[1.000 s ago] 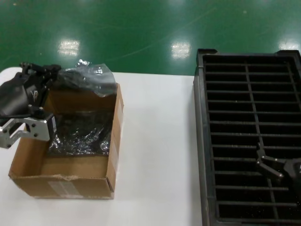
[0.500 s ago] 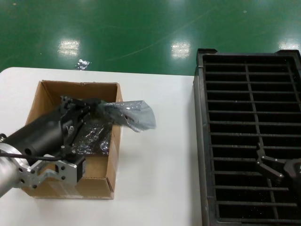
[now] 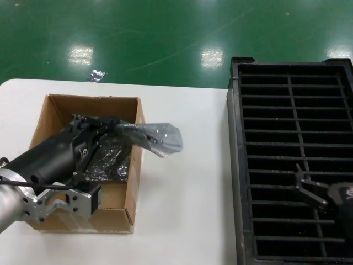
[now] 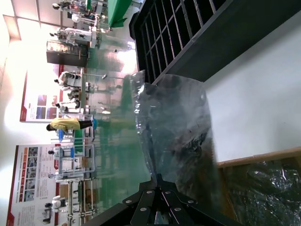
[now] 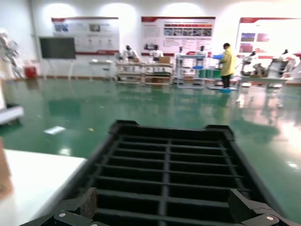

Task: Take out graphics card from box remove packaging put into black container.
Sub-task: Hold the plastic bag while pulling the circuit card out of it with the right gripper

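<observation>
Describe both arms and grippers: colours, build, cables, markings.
Left arm: black cylindrical forearm, silver metal bracket at the wrist, thin black cable alongside, small pale logo near the black, screw-studded left gripper. Right gripper: black, angular fingers spread in a V, on a rounded black wrist. No sleeves; other markings too small to read.

Black container (image 5: pixel 169 174) filled lower view, slats dividing rows; right gripper (image 5: pixel 162 214) fingers spread apart over it.

Head looks down; all 3 views share the black container (image 3: pixel 292 160).
</observation>
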You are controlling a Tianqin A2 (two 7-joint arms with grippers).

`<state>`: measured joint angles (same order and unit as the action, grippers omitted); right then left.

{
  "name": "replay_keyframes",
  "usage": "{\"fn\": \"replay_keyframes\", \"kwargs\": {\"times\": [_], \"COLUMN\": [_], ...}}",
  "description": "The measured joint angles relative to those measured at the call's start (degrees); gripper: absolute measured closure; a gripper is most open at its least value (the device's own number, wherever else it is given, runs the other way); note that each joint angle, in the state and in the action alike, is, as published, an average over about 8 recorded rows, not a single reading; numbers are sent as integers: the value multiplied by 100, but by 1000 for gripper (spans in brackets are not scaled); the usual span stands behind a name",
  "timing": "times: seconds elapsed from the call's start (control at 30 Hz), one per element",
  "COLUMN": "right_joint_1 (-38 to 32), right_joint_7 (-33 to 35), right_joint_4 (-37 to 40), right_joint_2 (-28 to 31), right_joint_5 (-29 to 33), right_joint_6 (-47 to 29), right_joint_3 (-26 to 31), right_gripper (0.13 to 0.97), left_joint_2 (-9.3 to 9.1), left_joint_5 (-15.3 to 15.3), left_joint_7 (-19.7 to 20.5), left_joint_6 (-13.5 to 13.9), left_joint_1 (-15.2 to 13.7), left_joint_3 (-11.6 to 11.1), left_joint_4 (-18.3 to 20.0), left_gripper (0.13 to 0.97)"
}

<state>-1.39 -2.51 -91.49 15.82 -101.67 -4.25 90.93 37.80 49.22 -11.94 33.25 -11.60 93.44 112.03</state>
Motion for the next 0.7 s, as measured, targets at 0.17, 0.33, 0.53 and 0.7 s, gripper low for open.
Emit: {"fn": "replay_keyframes", "kwargs": {"times": [0.17,0.33,0.53,0.7], "right_joint_1": [-70,-235,-582,-912], "right_joint_7": [-93,-397,-905,-1119], "right_joint_4": [-121,-248,-309,-279], "right_joint_2": [-44,28,168,133], "right_joint_5": [-276,-376,-235,-25], "right_joint_6": [-534,-769,-640,-466], "right_joint_3": [83,472,1145,1643], "right_gripper": [129,151,190,254], "left_joint_2": [0,0,0,0], "left_joint_5": [0,0,0,0], "left_joint_7": [0,0,0,0], "left_joint_6": [0,0,0,0], "left_joint_1": [0,0,0,0], "left_joint_3": [0,0,0,0], "left_joint_4": [0,0,0,0], "left_gripper": [958,958,958,958]}}
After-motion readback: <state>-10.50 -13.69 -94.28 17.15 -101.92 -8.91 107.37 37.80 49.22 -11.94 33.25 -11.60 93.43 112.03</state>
